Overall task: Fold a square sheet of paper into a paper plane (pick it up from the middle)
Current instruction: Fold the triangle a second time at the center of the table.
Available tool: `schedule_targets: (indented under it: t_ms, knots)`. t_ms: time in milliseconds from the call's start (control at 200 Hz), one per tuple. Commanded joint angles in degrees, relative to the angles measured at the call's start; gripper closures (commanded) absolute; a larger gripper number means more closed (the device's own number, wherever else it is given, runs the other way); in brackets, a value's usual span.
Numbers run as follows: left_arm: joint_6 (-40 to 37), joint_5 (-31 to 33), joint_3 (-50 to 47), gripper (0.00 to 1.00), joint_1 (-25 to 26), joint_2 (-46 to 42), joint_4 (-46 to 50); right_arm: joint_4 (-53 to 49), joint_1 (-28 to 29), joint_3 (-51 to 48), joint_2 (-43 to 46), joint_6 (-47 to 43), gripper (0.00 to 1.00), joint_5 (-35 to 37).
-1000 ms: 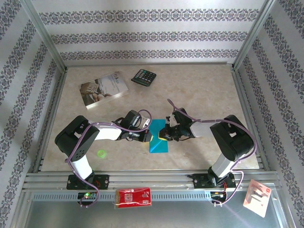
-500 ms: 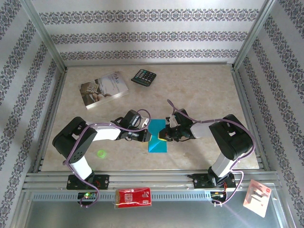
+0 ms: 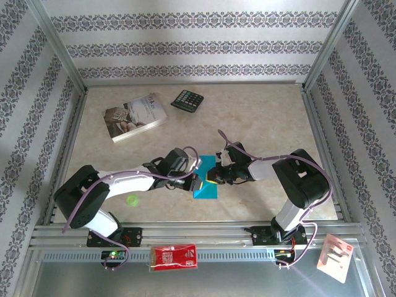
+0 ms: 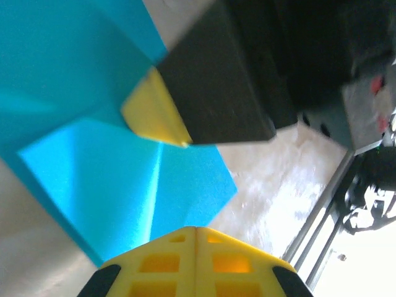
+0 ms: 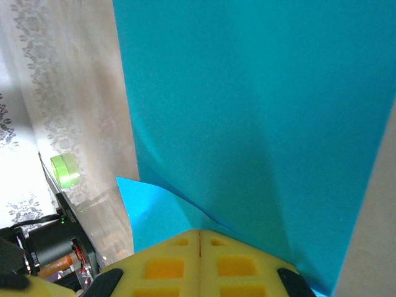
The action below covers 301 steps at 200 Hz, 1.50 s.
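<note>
The pale marbled worktop sits inside an aluminium frame with striped wallpaper behind it. The square sheet of paper is matte turquoise and lies near the middle of the worktop, toward the front edge. It is partly folded, with soft creases across it and a lighter corner flap. The left hand is at the sheet's left edge, its yellow fingers together with no gap and its tip above the paper. The right hand comes from the opposite side, fingers also together, with its tip against the sheet.
</note>
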<state>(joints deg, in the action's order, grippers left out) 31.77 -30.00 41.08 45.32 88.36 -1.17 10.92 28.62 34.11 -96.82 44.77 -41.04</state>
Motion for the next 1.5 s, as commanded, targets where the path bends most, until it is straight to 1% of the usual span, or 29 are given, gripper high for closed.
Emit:
schedule_targets:
  t_ms: [0, 210, 415, 829, 1229, 1499]
  knots:
    - [0.4, -0.5, 1.9, 1.00, 1.1, 3.0, 1.7, -4.1, -0.4, -1.9, -2.1, 0.0, 0.99, 4.1]
    - [-0.9, -1.0, 3.1, 1.00, 1.2, 7.5, 1.3, -4.2, -0.5, -1.7, -2.1, -0.3, 0.99, 4.2]
    - [-2.0, 0.4, 2.5, 1.00, 0.8, 9.1, 2.6, -4.3, -0.5, -1.9, -2.5, -0.5, 0.99, 4.2]
    - [-1.8, -0.1, -2.2, 1.00, 0.0, 7.2, 5.2, -4.9, -0.7, -1.9, -3.0, -0.8, 0.99, 4.5]
    - [0.8, -2.6, -7.8, 1.00, -0.6, 4.6, 2.3, -5.3, -0.7, -1.8, -3.0, -0.9, 0.99, 4.8]
    - [1.7, -3.0, -11.0, 1.00, -1.3, 2.0, 2.3, -5.4, -0.6, -1.9, -3.1, -0.9, 0.99, 5.0]
